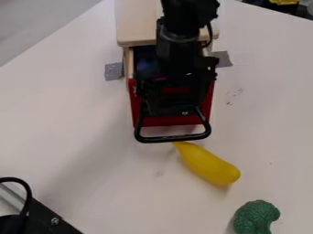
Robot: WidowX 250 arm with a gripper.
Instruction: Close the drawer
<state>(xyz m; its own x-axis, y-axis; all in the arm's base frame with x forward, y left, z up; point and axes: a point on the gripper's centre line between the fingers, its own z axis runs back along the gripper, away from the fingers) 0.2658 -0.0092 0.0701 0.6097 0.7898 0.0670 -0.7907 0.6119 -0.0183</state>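
Plainly open red drawer (174, 121), inside mostly hidden

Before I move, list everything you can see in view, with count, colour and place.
wooden box: one, pale, top centre
drawer: one, red front, pulled out of the box
black loop: one, black, before the drawer front; whose part, cannot tell
tape pieces: two, grey, either side of the box
curved toy: one, yellow, below the loop
toy broccoli: one, green, lower right
equipment: one, black, lower left corner
cable: one, black, by the equipment
far item: one, yellow, top right edge
table: one, whitish, under everything central
arm: one, black, from the top edge
claw: one, black, over the drawer
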